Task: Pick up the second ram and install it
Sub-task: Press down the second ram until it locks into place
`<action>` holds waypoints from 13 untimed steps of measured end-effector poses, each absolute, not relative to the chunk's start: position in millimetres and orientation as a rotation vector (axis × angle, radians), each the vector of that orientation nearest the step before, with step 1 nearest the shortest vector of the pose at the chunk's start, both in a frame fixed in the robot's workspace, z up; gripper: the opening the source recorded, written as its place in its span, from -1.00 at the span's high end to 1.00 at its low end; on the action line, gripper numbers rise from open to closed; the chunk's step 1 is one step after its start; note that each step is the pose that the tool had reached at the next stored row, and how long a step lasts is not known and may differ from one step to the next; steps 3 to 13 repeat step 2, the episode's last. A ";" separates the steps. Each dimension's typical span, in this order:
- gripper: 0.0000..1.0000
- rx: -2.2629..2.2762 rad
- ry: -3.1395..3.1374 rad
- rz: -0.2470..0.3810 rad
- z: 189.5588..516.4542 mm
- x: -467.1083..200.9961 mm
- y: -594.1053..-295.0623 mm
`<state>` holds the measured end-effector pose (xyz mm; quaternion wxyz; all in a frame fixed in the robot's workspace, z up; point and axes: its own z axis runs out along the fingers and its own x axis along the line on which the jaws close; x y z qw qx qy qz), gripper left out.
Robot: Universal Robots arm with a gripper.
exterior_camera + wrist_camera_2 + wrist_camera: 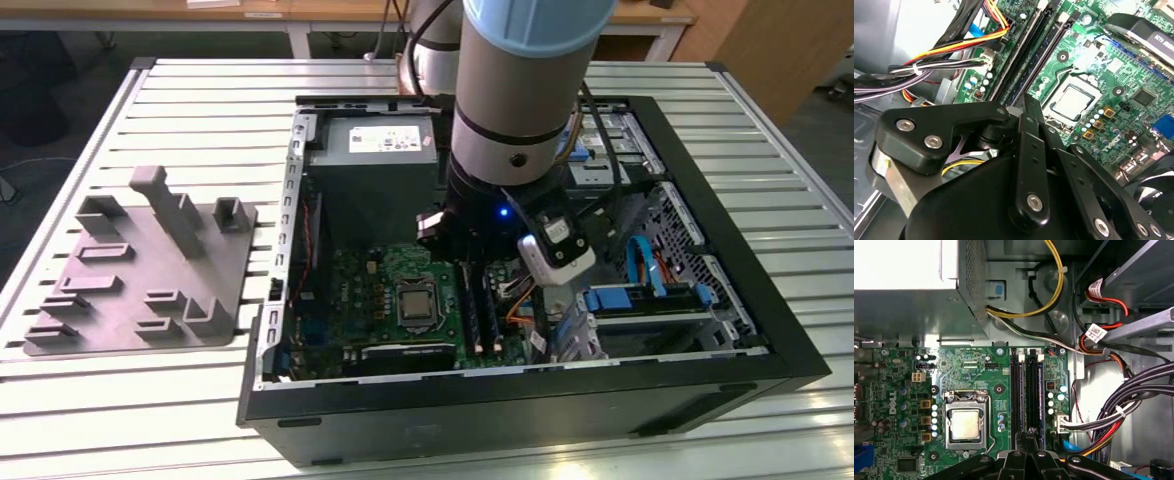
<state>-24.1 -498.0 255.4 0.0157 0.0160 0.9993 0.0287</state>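
The gripper (1029, 437), jaws together, is held over the ram (1039, 395) seated in the motherboard (999, 390) slots.

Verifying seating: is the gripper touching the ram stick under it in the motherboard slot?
Cannot tell. In both wrist views the gripper sits over the end of the second ram, and its own body hides where they would meet.

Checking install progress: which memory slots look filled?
The memory slot farthest from the CPU socket: a dark blue board stands in it; another slot, nearer the socket, holds a board too.
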 end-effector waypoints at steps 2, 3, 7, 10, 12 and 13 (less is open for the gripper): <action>0.80 0.050 3.109 0.089 255.4 -24.1 -498.0; 0.80 0.050 3.109 0.089 255.4 -24.1 -498.0; 0.80 0.050 3.109 0.089 255.4 -24.1 -498.0; 0.80 0.050 3.109 0.089 255.4 -24.1 -498.0; 0.80 0.050 3.109 0.089 255.4 -24.1 -498.0; 0.80 0.050 3.109 0.089 255.4 -24.1 -498.0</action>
